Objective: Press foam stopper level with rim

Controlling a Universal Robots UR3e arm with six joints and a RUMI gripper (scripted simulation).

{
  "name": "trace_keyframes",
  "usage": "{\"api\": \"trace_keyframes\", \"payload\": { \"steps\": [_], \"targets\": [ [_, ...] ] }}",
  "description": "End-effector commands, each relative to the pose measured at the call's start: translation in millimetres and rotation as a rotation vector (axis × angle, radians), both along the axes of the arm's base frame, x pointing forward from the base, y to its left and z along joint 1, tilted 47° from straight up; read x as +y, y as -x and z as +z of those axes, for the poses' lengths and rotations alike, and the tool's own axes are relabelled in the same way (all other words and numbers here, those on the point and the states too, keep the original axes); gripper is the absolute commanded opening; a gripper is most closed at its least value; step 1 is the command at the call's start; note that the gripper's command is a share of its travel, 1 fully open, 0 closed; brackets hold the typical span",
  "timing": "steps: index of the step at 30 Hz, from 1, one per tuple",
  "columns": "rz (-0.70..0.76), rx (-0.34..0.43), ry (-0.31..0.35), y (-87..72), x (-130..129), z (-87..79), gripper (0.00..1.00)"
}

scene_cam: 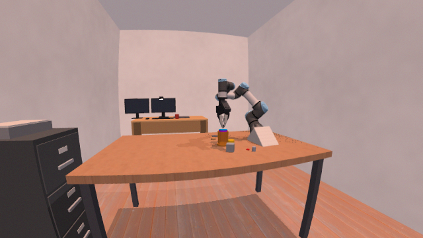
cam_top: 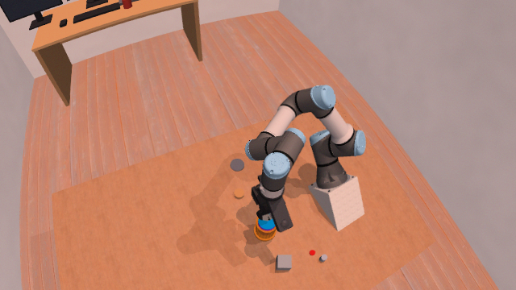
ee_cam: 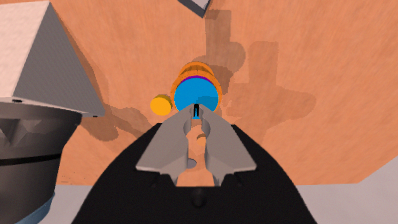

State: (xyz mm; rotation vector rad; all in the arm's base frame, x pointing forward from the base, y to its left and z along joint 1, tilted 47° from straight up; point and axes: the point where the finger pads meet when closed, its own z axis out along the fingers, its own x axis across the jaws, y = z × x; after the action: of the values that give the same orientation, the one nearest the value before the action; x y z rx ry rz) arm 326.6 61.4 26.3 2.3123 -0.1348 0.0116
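An orange jar (cam_top: 264, 233) stands upright on the table, also seen in the exterior view (scene_cam: 223, 139) and the wrist view (ee_cam: 196, 80). A blue foam stopper (cam_top: 265, 223) (scene_cam: 223, 131) with a purple edge sits in its mouth and stands a little above the rim; it also shows in the wrist view (ee_cam: 196, 97). My gripper (scene_cam: 223, 126) is shut and empty. It points straight down just above the stopper's top (ee_cam: 196, 111), with a small gap visible from the side.
A grey cube (cam_top: 284, 262) lies in front of the jar. A small orange disc (cam_top: 239, 193), a dark grey disc (cam_top: 237, 164), a red dot (cam_top: 312, 252) and a small grey cylinder (cam_top: 323, 258) lie around. The arm's white wedge base (cam_top: 339, 201) stands to the right.
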Motion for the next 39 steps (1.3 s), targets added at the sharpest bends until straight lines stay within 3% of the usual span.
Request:
{"api": "trace_keyframes", "payload": {
  "steps": [1,39],
  "targets": [
    [0.003,-0.004,-0.003,-0.5,-3.7,-3.6,0.0],
    [0.003,-0.004,-0.003,-0.2,-13.3,-12.4,0.0]
  ]
}}
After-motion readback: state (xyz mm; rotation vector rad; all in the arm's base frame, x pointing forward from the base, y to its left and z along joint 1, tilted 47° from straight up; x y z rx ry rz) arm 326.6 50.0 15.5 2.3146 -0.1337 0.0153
